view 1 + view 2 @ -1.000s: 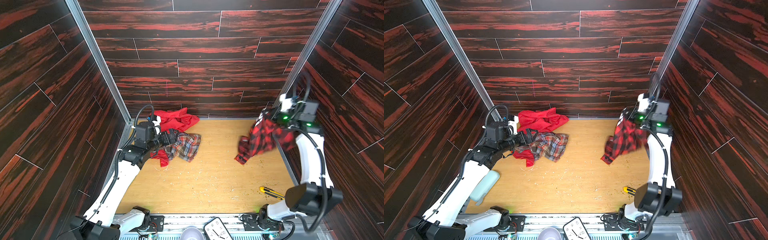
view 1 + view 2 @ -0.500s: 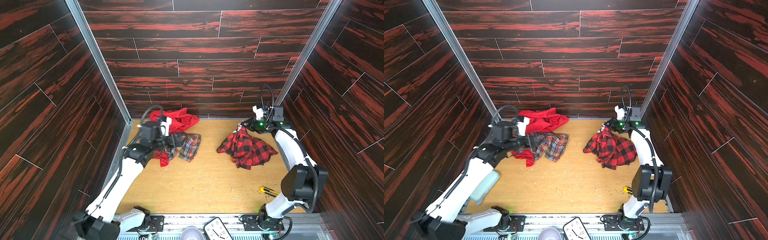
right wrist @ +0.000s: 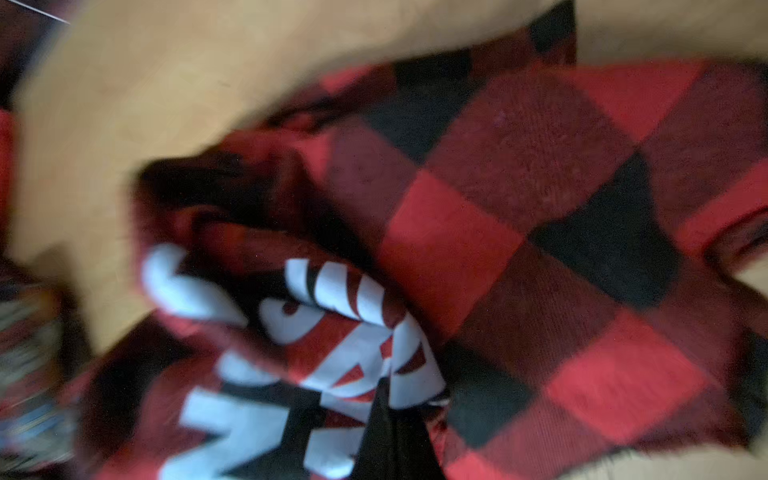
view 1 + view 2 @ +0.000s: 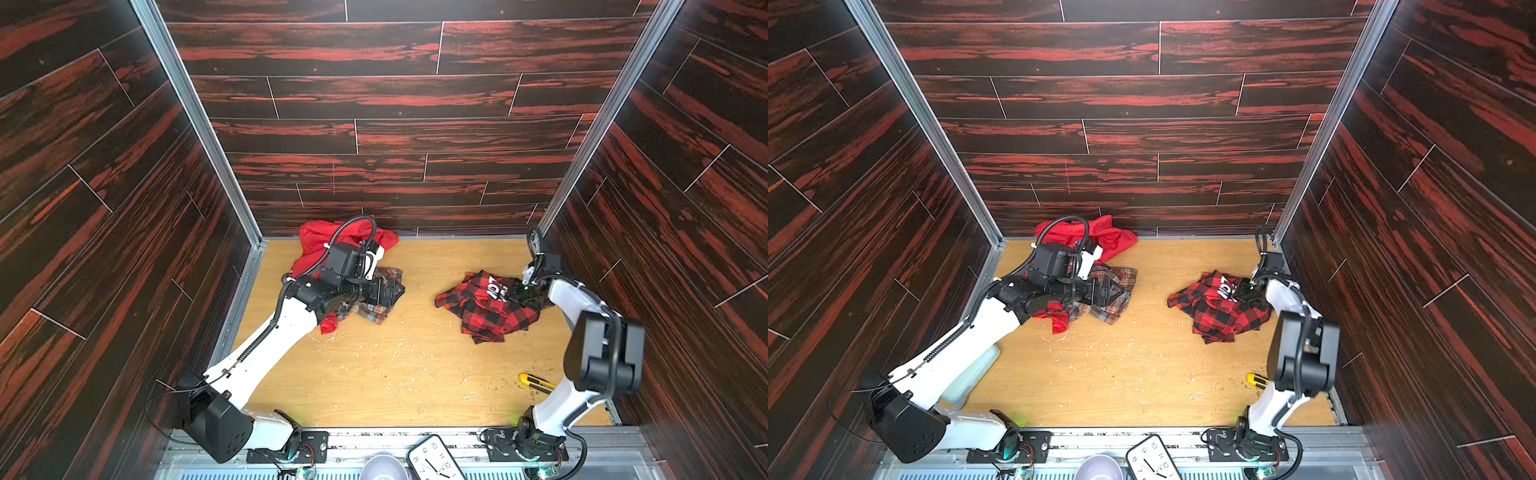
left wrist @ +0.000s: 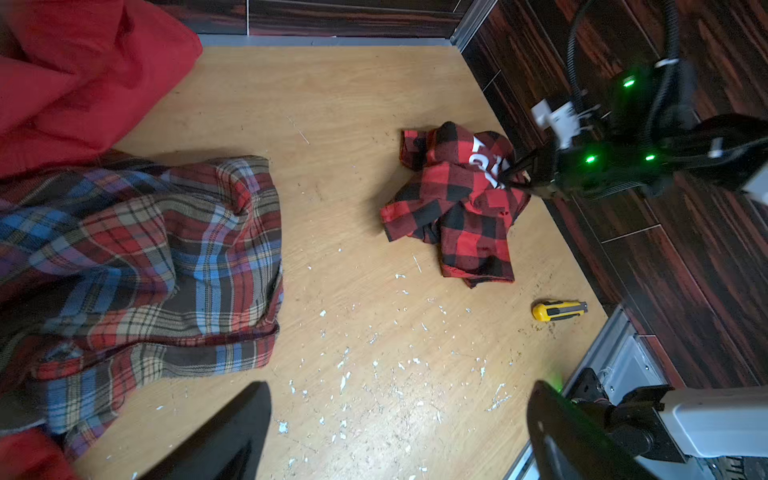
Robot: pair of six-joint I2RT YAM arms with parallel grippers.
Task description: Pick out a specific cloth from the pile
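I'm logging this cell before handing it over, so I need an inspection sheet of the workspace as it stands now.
Surface: wooden tabletop, littered with small white flecks.
Job's things: buffalo-check cloth lies crumpled on the right, apart from the pile of plain red fabric and plaid shirt at back left.
Clutter: yellow utility knife near the right arm's base; clock and bowl at the front edge.
Grippers: left gripper open in the air, well above the plaid shirt; right gripper shut on the cloth at its white lettering.
Cables: black hose loops over the left wrist; no snag seen.
Surroundings: dark red-black wood-look walls on three sides.
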